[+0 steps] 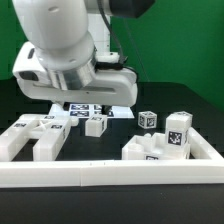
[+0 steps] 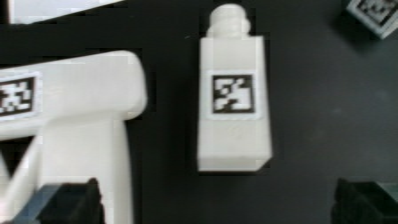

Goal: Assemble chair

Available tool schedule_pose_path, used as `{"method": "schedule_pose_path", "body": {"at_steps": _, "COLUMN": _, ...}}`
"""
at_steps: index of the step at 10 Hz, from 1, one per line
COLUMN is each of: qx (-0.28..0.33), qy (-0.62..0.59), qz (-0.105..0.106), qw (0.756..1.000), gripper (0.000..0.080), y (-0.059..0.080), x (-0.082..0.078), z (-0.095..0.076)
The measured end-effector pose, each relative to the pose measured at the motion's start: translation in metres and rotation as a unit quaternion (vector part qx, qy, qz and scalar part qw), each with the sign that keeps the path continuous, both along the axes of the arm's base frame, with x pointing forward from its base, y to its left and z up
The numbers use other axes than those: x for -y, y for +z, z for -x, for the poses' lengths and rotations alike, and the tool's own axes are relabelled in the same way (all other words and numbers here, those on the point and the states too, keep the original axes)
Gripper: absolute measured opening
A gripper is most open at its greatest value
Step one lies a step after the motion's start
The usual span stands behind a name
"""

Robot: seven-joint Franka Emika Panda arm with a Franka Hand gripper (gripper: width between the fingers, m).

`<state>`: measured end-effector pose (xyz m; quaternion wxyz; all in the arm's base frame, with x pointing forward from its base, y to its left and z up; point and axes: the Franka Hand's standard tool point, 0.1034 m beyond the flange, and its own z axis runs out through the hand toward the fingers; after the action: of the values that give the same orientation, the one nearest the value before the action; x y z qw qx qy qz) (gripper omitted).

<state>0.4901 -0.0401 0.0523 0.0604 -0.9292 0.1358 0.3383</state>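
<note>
Parts of the chair lie loose on the black table (image 1: 120, 137), none yet joined, so the assembly looks barely begun; at the exterior view's left a large pronged piece (image 1: 35, 138) lies flat near the border rail (image 1: 100, 172), which likely serves to keep parts from sliding off; next comes a small tagged cube (image 1: 95, 125), then the marker board (image 1: 100, 108) under the arm; further right a tagged cube (image 1: 148, 119) stands alone, and at the far right an upright block (image 1: 179, 132) stands with a flat panel (image 1: 148, 152) in the rail's corner, though whether on it or behind it cannot be told. The hand (image 2: 215, 198) hangs spread wide and empty, its dark fingertips (image 2: 64, 200) showing at opposite edges of the wrist view; between them, clear of both, a leg (image 2: 235, 90) with a round peg lies flat, tag up, just beside a bigger tagged piece (image 2: 80, 100) but apart from it; the wide spread seems meant to straddle that leg for a pick, which calls for a descent centred on it.
</note>
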Motion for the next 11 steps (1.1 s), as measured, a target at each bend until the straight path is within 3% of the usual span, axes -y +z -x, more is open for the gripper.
{"method": "schedule_pose_path", "body": {"at_steps": 7, "qx": 0.006, "qy": 0.011, "qz": -0.001, "qw": 1.0, "gripper": 0.0649, "y": -0.0068, "x": -0.0119, "z": 0.002}}
{"method": "schedule_pose_path", "body": {"at_steps": 11, "qx": 0.001, "qy": 0.009, "qz": -0.001, "qw": 1.0, "gripper": 0.0649, "y": -0.0098, "x": -0.0098, "z": 0.0044}}
